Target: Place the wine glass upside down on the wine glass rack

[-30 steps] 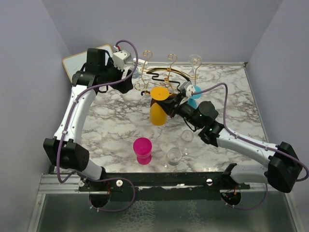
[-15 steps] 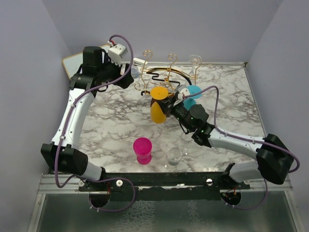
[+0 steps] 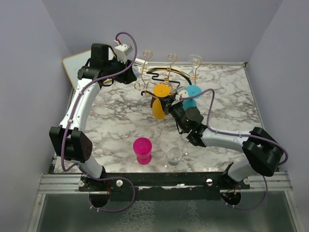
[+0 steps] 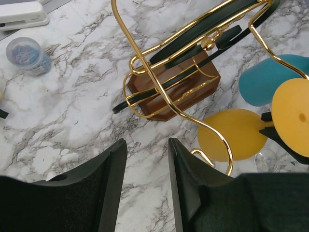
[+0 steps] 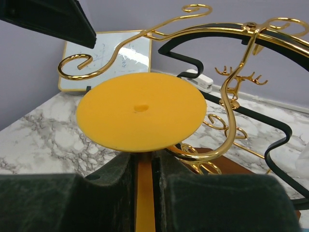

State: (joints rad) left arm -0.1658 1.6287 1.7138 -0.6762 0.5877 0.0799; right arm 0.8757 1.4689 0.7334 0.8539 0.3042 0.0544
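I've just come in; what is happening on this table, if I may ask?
The right gripper is shut on the stem of a yellow wine glass, held upside down, foot up, close to the gold arms of the wine glass rack; it does not look hung yet. The left gripper hovers open beside the rack. A pink glass and a clear glass stand on the table.

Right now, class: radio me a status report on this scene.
Left gripper: jaws open, empty, beside rack. Right gripper: jaws shut on yellow wine glass stem, foot up, beside rack arm. Teal glass close alongside.
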